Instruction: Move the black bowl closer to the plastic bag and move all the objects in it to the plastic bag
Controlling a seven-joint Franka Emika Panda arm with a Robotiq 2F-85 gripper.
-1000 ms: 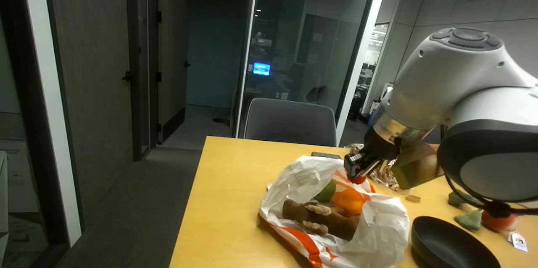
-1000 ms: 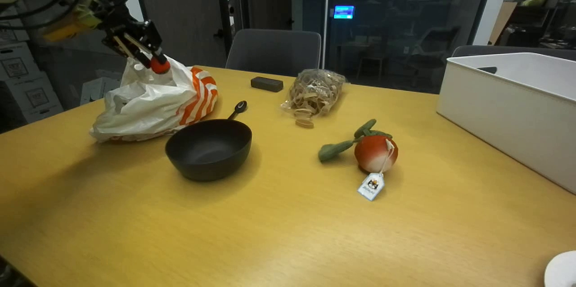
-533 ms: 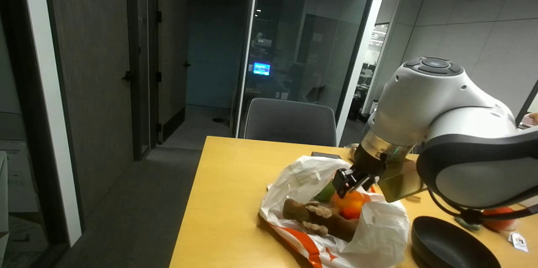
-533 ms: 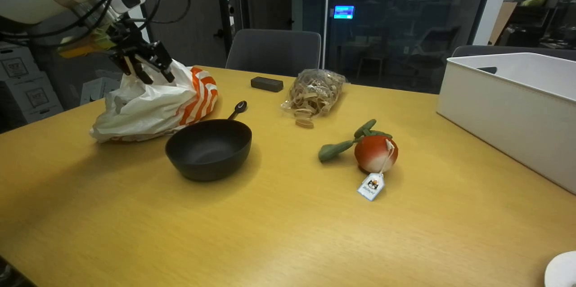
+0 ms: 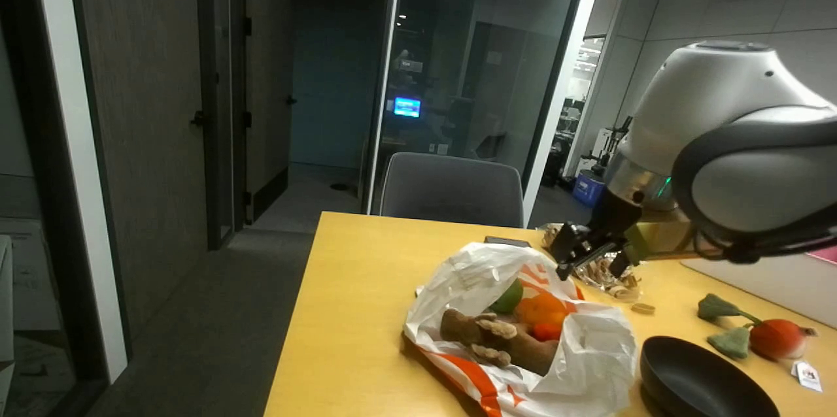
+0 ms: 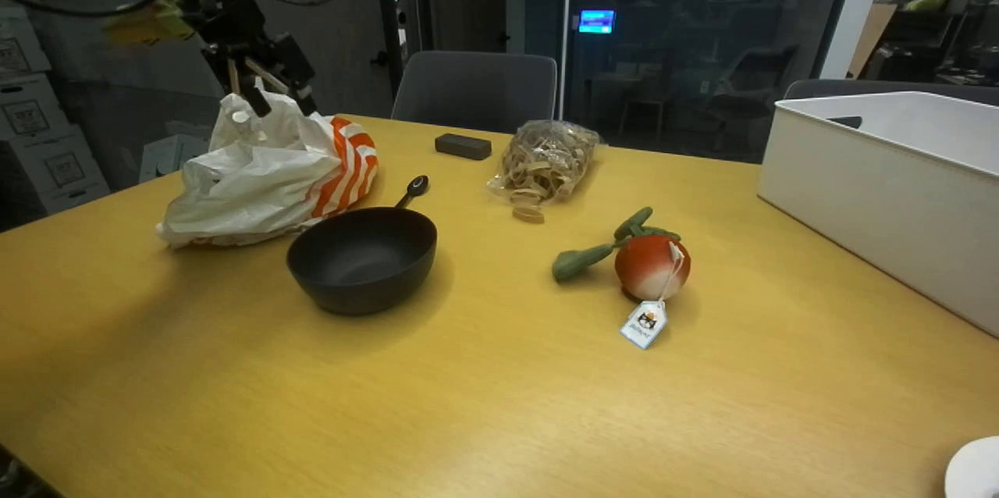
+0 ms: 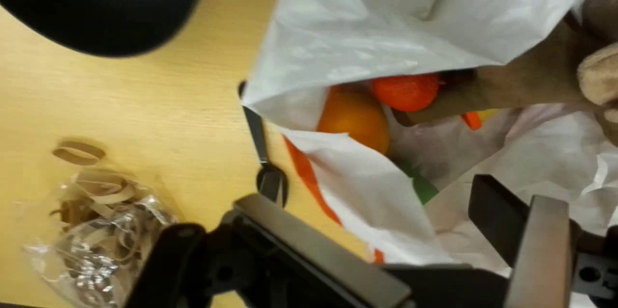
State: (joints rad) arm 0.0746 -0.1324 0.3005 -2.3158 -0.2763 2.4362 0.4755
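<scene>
fingers (image 7: 543, 250) stood wide apart as you held them above the rim of the plastic bag (image 6: 257, 186). inside the bag you had a red ball (image 7: 405, 91) just beside an orange ball (image 7: 357, 117), a green piece (image 5: 507, 298) near them, and a brown lumpy thing (image 5: 531, 350) in front of these in an exterior view. your black bowl (image 6: 359, 256) sat upright on the table (image 6: 499, 404), just beside the bag, and your wrist view showed a strip of the table between the two. a black spoon (image 6: 417, 186) lay near the bowl. farther off you had a clear packet of bands (image 6: 546, 162), a dark block (image 6: 463, 145), a leafy red and white toy vegetable (image 6: 648, 264) wearing a tag (image 6: 645, 324), and a white box (image 6: 874, 201). behind the table stood a grey chair (image 6: 476, 88).
</scene>
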